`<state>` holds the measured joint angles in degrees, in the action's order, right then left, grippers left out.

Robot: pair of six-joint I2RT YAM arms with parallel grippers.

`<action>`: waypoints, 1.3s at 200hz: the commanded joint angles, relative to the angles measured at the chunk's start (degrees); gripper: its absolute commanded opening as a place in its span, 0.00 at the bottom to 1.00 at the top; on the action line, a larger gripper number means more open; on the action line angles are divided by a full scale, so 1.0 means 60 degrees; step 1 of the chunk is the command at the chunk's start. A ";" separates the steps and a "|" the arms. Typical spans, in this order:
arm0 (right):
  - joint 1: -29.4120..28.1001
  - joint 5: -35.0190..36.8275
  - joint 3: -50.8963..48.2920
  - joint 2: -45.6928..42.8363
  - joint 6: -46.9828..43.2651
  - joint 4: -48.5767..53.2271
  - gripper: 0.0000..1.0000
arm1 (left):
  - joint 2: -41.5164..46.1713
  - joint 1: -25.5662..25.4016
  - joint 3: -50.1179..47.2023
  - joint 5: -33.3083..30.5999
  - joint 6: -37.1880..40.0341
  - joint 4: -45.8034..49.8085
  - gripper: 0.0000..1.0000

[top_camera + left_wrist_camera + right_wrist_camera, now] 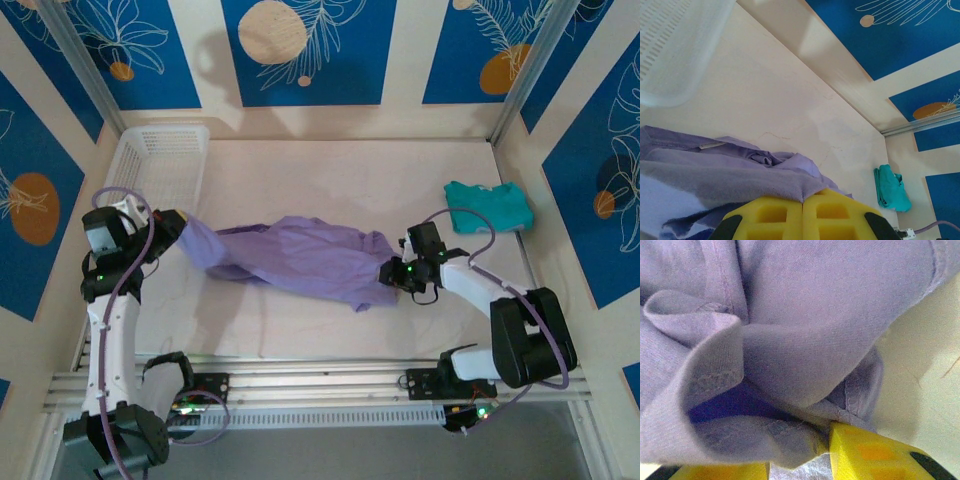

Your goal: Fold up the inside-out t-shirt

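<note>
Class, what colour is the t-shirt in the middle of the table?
The t-shirt is plain lavender, seen best in the top external view.

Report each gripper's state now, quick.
Left gripper: closed, pinching one end of the lavender t-shirt.
Right gripper: closing on bunched fabric at the shirt's other end.

White basket (pixel 165 132) at far left, teal garment (pixel 487 205) far right

We see white links and black joint housings on the left arm (pixel 105 330) and the right arm (pixel 470 285). Each carries a looping purple cable and a small green light. The left gripper (pixel 802 215) and right gripper (pixel 795 467) wear yellow pads with square recesses and black edges.
</note>
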<state>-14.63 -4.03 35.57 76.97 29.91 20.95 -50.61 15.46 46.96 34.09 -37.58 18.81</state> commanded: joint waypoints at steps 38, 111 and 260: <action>-0.0056 0.0057 0.0341 0.0111 -0.0239 -0.0137 0.23 | -0.0032 -0.0062 -0.0078 0.0142 0.0106 -0.0278 0.00; 0.0029 0.0124 0.0185 -0.1111 -0.0263 -0.0071 0.00 | -0.0031 -0.0062 -0.0041 0.0109 0.0155 -0.0227 0.00; 0.1931 -0.3327 0.1759 -0.4877 0.0219 -0.0247 0.00 | 0.0307 -0.0051 0.1494 -0.0525 -0.0596 0.0276 0.00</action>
<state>-6.83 -18.33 38.74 50.92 29.89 20.25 -50.17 15.46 48.99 32.05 -39.00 19.86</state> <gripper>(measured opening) 0.065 0.046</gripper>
